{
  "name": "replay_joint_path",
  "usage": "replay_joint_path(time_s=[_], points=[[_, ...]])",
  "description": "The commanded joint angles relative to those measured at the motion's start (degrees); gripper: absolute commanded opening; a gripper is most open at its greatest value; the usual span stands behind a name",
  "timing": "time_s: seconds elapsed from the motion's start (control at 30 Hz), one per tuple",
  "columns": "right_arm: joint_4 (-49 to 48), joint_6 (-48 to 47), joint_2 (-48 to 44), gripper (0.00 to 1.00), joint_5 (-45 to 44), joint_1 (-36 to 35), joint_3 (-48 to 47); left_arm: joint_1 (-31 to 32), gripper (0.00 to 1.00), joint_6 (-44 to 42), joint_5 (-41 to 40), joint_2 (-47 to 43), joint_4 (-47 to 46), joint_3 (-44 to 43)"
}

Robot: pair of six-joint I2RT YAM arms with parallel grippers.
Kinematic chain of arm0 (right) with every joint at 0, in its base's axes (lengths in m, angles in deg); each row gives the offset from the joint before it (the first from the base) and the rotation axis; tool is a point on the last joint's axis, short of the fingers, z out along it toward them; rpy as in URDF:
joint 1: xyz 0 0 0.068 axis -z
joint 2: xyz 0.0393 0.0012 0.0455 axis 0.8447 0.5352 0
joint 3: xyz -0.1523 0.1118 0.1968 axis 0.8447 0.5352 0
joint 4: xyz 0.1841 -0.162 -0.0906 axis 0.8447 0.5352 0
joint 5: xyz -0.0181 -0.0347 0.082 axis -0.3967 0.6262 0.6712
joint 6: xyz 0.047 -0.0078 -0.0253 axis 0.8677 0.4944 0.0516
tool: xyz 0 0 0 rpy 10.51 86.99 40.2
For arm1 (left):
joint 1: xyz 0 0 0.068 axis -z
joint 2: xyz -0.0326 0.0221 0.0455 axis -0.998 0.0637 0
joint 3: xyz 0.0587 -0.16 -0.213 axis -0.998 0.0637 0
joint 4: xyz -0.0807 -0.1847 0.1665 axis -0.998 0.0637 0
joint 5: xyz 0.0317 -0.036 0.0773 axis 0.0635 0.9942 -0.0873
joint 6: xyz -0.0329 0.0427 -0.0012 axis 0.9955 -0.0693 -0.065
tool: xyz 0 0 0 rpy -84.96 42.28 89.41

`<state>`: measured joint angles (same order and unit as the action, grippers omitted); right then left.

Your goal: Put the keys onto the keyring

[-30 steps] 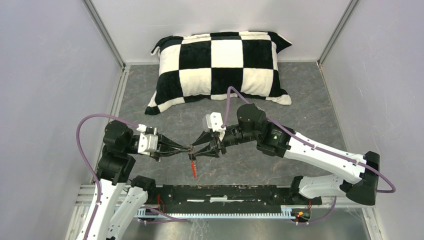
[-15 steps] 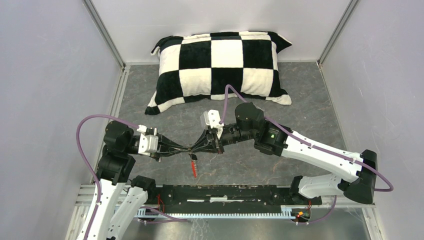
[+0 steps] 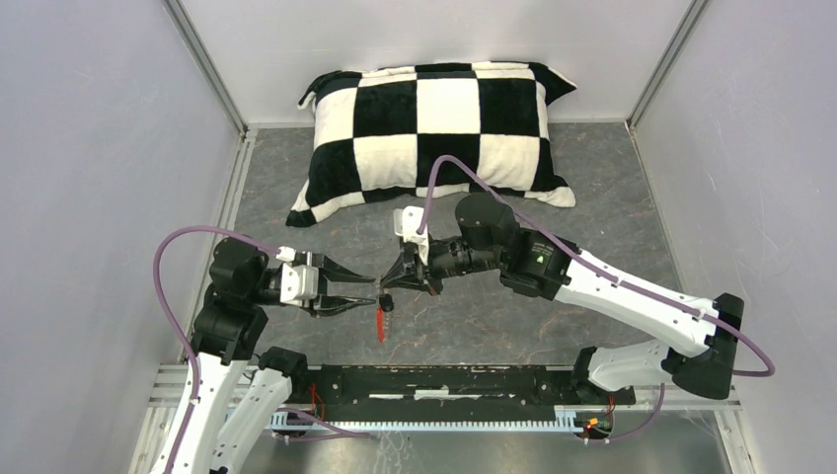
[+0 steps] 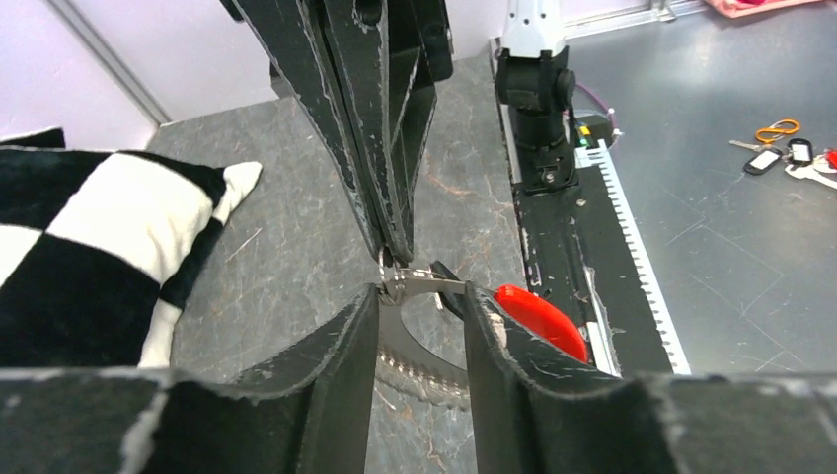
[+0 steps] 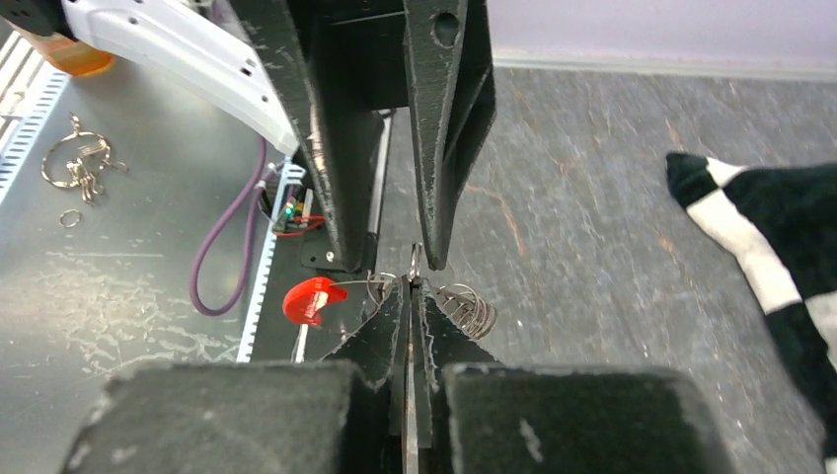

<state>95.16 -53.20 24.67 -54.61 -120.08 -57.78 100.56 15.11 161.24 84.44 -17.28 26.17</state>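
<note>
The keyring hangs between the two grippers above the grey table: its red sleeve (image 3: 380, 327) points down, and its silvery coil (image 4: 434, 383) shows between my left fingers and beside my right fingers (image 5: 466, 308). The red sleeve also shows in both wrist views (image 4: 533, 318) (image 5: 311, 299). A dark key head (image 3: 386, 303) sits at the ring, partly hidden behind my left finger (image 4: 449, 298). My right gripper (image 3: 393, 284) (image 5: 415, 286) is shut on thin silvery metal of the keyring. My left gripper (image 3: 373, 289) (image 4: 422, 296) is open, with its fingers either side of that spot. The second key is hidden.
A black-and-white chequered pillow (image 3: 434, 128) lies at the back of the table. A black rail (image 3: 454, 380) runs along the near edge between the arm bases. Grey walls close in the left, right and back. Loose keys (image 4: 780, 153) and rings (image 5: 79, 158) lie beyond the table.
My right gripper has shut on the keyring. My left gripper, shut a second ago, has opened. The red sleeve has stayed hanging in about the same place.
</note>
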Motion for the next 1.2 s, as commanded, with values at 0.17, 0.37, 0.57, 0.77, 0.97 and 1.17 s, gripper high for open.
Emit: replay_joint_path(time_s=[0.17,0.37,0.57,0.77,0.97,1.17], points=[[19.4,-6.4,5.9,0.01,-7.2,0.1,-13.0,-0.1,0.46,-8.4,-6.8,3.1,6.3,-3.7],[24.8,-7.9,9.1,0.01,-9.2,-1.1,-17.4,-0.1,0.40,-10.3,-7.5,6.9,6.7,-5.0],[26.1,-7.5,10.7,0.00,-9.9,-1.7,-19.8,0.1,0.35,-18.2,-4.9,10.5,16.9,-7.5],[27.2,-7.1,12.7,0.01,-9.6,-2.0,-22.6,0.3,0.37,-20.5,-5.0,11.3,20.0,-8.2],[27.9,-6.8,14.1,0.01,-9.7,-2.4,-24.1,0.6,0.39,-20.2,-3.7,11.6,20.0,-8.6],[28.0,-6.7,14.3,0.01,-9.7,-2.5,-24.5,0.9,0.26,-20.5,-3.7,11.5,20.0,-8.3]])
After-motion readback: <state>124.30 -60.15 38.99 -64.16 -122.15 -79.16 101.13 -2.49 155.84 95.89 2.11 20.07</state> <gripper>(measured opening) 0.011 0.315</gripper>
